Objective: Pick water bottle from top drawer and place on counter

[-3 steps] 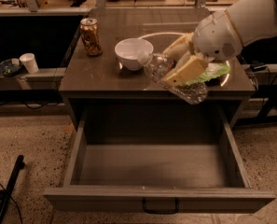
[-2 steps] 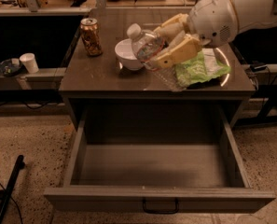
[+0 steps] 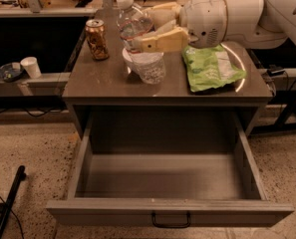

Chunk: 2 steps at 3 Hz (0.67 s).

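The water bottle [image 3: 137, 40] is clear and ribbed with a white cap. It is held nearly upright, slightly tilted, above the counter [image 3: 107, 81], in front of a white bowl. My gripper [image 3: 155, 29] reaches in from the right and is shut on the bottle around its middle. Whether the bottle's base touches the counter cannot be told. The top drawer [image 3: 170, 213] is pulled wide open below, with a black handle [image 3: 171, 220] on its front panel, and nothing shows inside it.
A brown patterned drink can [image 3: 96, 39] stands at the counter's back left. A white bowl [image 3: 132, 61] sits behind the bottle. A green snack bag [image 3: 211, 68] lies at the counter's right. A white cup [image 3: 31, 66] stands on a low shelf at left.
My gripper has carried the water bottle leftward and further over the counter, turning it from tilted to nearly upright, cap up. It now is held higher, in front of the bowl.
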### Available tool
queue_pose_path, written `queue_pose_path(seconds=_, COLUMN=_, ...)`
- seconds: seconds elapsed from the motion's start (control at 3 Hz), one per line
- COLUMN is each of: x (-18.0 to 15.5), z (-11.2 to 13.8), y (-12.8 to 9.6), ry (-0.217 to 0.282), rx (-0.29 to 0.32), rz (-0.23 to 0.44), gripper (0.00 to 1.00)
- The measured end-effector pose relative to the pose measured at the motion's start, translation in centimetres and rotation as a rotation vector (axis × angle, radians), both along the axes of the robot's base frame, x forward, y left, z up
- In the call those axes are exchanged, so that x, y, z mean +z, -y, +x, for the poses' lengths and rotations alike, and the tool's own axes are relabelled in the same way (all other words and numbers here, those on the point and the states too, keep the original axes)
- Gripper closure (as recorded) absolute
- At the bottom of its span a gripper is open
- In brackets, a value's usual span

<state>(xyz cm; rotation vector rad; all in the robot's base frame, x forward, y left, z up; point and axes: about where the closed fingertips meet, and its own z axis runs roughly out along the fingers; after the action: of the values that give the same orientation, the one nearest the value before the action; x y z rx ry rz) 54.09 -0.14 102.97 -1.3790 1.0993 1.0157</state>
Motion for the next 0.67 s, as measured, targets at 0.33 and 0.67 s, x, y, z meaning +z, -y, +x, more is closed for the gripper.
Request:
queue_pose_path(seconds=0.33, x=0.00, z=0.00, y=0.00, ry=0.000, rx=0.000, rz=0.000, gripper=1.00)
queue_pose_path(seconds=0.67, x=-0.37, z=-0.56, y=0.79, ry=0.001, rx=-0.032, rz=0.050, gripper=1.00)
